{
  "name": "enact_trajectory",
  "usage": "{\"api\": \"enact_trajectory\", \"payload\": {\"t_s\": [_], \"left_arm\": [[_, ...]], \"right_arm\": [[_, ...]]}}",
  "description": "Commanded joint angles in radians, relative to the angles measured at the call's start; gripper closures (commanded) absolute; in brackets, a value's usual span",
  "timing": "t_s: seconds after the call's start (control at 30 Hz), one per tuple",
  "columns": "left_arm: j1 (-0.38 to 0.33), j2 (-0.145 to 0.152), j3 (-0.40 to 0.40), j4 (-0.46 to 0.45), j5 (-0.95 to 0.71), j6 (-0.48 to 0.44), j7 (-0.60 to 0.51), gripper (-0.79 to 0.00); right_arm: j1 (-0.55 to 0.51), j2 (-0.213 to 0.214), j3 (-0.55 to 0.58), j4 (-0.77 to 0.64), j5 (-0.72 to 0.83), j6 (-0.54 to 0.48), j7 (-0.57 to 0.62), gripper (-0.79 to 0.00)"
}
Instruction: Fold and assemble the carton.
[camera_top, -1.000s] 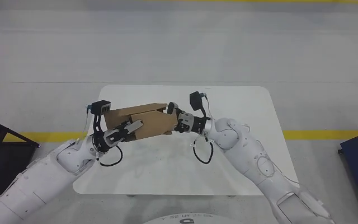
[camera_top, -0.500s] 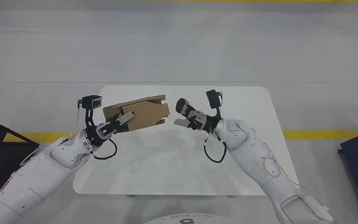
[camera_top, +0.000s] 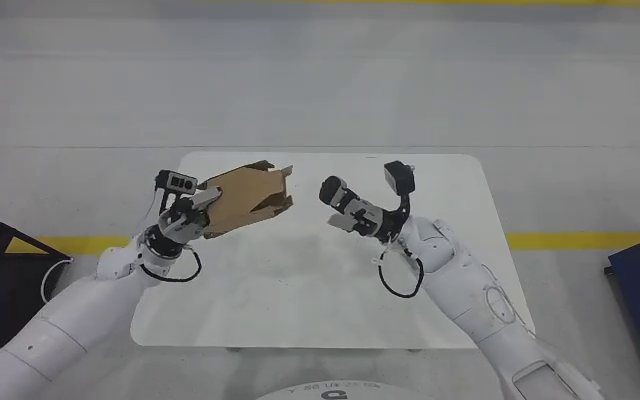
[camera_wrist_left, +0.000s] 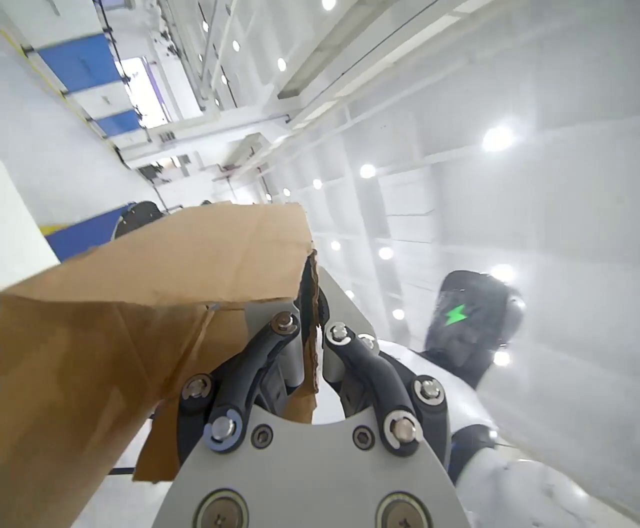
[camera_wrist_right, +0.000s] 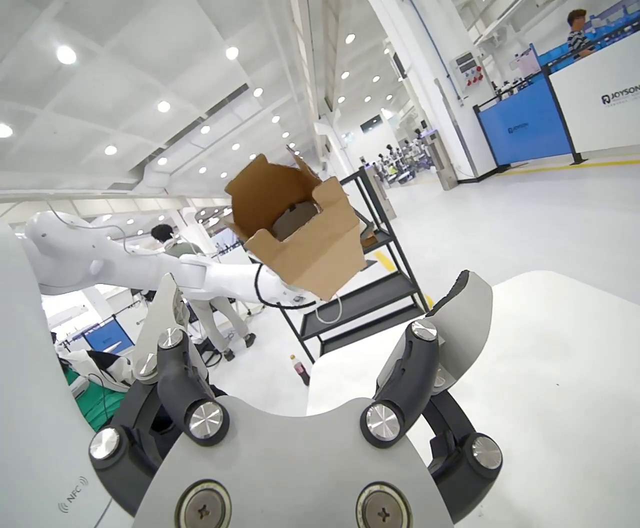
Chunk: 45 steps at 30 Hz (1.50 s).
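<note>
The carton (camera_top: 245, 195) is up off the counter (camera_top: 430, 290), over its far left corner, held by the left tool (camera_top: 200, 207) alone. It is tilted, w/ the open end facing across to the right arm. In the left wrist view the left tool (camera_wrist_left: 310, 320) is clamped tight on one cardboard edge of the carton (camera_wrist_left: 150, 280), a finger on either side of the wall, so it's a thin pinch, not a wrap-around hold. The right tool (camera_top: 335, 200) hangs well apart from the box, spread wide & holding nothing. Its own wrist view has the right tool (camera_wrist_right: 317, 300) gaping w/ the carton (camera_wrist_right: 305, 250) straight ahead: body squared into a box shape, short flaps sticking out round the mouth, not yet turned in. A grey shape sits inside the mouth, prob. a left finger, can't say for sure. Judged step: body erected, open-end flaps next, i.e. approx mid-task. Next move prob. calls for the right tool to come up to the mouth & press the flaps inward one at a time. Since the left grip is on one wall only, a hard push could pivot or crush the box, so contact should be light & in line w/ that hold.
</note>
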<state>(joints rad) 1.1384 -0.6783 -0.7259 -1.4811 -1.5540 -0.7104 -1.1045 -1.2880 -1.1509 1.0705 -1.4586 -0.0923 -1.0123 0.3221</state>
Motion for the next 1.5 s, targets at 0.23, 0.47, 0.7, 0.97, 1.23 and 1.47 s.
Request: {"api": "enact_trajectory", "payload": {"t_s": [0.23, 0.47, 0.7, 0.97, 1.23, 1.47], "left_arm": [[-0.067, -0.093, 0.003, 0.135, -0.100, 0.277, -0.282, 0.000], [-0.106, -0.148, 0.023, 0.174, -0.010, 0.314, -0.319, 0.000], [-0.134, -0.191, 0.027, 0.208, 0.035, 0.355, -0.323, 0.000], [-0.148, -0.231, 0.031, 0.224, 0.108, 0.390, -0.312, 0.000], [-0.145, -0.258, 0.011, 0.248, 0.141, 0.414, -0.322, 0.000], [-0.137, -0.276, -0.018, 0.271, 0.158, 0.432, -0.339, 0.000]], "right_arm": [[0.023, -0.003, -0.006, 0.048, -0.049, 0.015, -0.005, -0.785], [0.040, -0.021, -0.056, 0.046, -0.139, 0.041, -0.035, -0.785], [0.051, -0.033, -0.087, 0.044, -0.202, 0.057, -0.058, -0.785], [0.069, -0.046, -0.125, 0.052, -0.245, 0.089, -0.062, -0.785], [0.082, -0.054, -0.143, 0.061, -0.269, 0.113, -0.072, -0.785], [0.064, -0.053, -0.125, 0.055, -0.277, 0.081, -0.106, -0.785]]}}
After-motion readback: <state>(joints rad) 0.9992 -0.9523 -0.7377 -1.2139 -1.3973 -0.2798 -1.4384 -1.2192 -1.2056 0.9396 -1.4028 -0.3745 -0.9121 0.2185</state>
